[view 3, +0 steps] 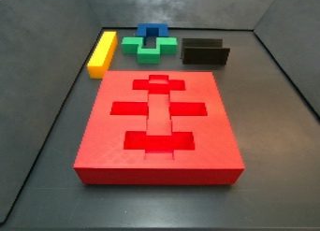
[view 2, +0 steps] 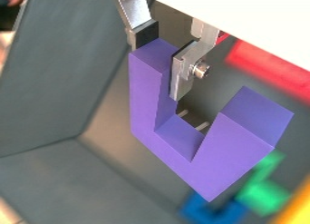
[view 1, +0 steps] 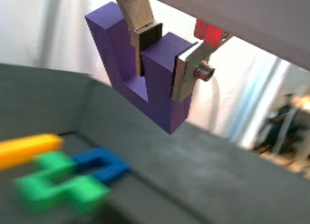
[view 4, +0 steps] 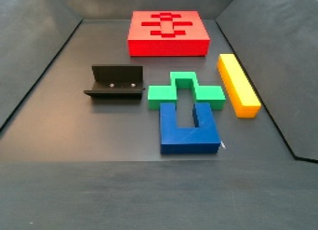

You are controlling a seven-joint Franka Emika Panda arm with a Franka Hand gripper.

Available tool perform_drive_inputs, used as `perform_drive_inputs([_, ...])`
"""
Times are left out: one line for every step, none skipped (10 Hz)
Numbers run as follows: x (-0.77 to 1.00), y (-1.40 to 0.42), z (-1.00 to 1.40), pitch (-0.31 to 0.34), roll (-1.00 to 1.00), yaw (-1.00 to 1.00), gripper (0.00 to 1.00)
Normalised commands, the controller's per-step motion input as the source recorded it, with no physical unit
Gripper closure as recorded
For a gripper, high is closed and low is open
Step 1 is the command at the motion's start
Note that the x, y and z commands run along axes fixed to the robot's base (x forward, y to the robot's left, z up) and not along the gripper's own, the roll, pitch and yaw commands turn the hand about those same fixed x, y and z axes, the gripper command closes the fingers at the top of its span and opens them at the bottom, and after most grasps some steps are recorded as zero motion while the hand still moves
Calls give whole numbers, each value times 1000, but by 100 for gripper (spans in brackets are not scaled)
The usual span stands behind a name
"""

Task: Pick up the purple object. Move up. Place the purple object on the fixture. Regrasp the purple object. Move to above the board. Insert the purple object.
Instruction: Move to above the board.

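In both wrist views my gripper [view 1: 166,60] is shut on one prong of the purple object [view 1: 121,55], a U-shaped block. One finger sits in its notch and the other on the prong's outer face. The block [view 2: 182,128] hangs in the air under the gripper [view 2: 164,55], well above the grey floor. Neither the gripper nor the purple object shows in the side views. The black fixture [view 3: 207,53] stands empty on the floor and also shows in a side view [view 4: 114,83]. The red board [view 3: 112,132] with cross-shaped recesses lies flat and shows again in a side view [view 4: 139,33].
A yellow bar [view 3: 103,52], a green cross block [view 3: 155,46] and a blue block [view 3: 152,31] lie together near the fixture. They show in a wrist view far below the held block: yellow [view 1: 24,150], green [view 1: 54,182], blue [view 1: 103,164]. Grey walls ring the floor.
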Motion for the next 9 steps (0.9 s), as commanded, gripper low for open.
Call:
perform_drive_inputs([-1400, -1347, 281, -82, -1000, 220, 100])
perform_drive_inputs([-1400, -1258, 238, -121, -1000, 225, 100])
perform_drive_inputs([-1400, -1234, 239, -153, -1000, 218, 100])
perform_drive_inputs([-1400, -1206, 214, -181, -1000, 214, 100])
perform_drive_inputs([-834, -683, 121, -208, -1000, 205, 100])
perform_drive_inputs([-473, -350, 56, -231, -1000, 193, 100])
perform_drive_inputs([-209, -138, 19, -216, -1000, 145, 100])
perform_drive_inputs([-141, -89, 22, -203, -924, 116, 100])
perform_drive_inputs([-99, -29, 5, -160, -603, 56, 100])
